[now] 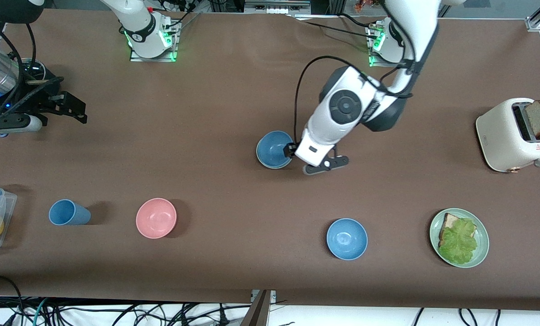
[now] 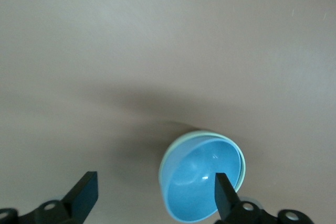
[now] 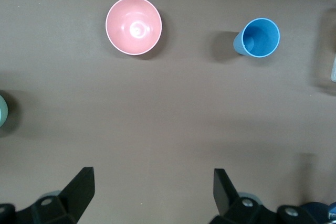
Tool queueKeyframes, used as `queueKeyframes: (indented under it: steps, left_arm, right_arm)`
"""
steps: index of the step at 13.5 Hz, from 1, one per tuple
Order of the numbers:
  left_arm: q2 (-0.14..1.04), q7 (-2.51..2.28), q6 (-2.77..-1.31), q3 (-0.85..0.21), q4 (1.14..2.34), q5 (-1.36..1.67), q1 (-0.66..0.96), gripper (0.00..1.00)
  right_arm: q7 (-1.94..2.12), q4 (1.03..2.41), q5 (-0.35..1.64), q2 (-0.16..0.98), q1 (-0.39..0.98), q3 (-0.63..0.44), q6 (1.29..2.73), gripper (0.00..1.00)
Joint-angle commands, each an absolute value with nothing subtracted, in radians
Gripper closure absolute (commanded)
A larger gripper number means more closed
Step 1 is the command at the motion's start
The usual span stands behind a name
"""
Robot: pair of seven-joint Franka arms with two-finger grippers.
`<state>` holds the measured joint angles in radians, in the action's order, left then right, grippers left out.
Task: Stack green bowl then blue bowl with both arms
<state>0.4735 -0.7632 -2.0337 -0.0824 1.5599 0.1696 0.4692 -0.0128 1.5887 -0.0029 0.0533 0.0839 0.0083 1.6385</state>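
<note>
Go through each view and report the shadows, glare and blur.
Front view: sharp, soft shadows beside the small round pink bowl and blue plastic cup. Left wrist view: broad blurred shadow on the brown table, small glint inside the greyish-blue bowl. Right wrist view: even light, faint glare in the pink bowl.

A pink bowl (image 1: 156,218) sits beside a blue cup (image 1: 68,213) standing upright — both toward the right arm's end. A brighter blue bowl (image 1: 346,238) stands near a green plate (image 1: 481,233) of bread and lettuce (image 1: 459,240) — a toaster (image 1: 514,135) holds a slice.
</note>
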Motion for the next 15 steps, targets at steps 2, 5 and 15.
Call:
queueKeyframes:
  steps: [2,5,15]
  left_arm:
    - [0.356,-0.434,-1.886,-0.078,1.532,0.155,0.335,0.00]
    - [0.267,-0.287,-1.804,-0.080,1.532,0.127,0.204,0.00]
    - [0.112,-0.048,-1.594,-0.077,1.591,0.046,-0.037,0.00]
  right_arm:
    - [-0.003,1.569,-0.009,0.057,0.083,0.008,1.618,0.00]
    - [-0.003,1.569,-0.008,0.055,0.083,0.008,1.617,0.00]
    - [-0.009,1.566,-0.003,0.055,0.083,0.009,1.588,0.00]
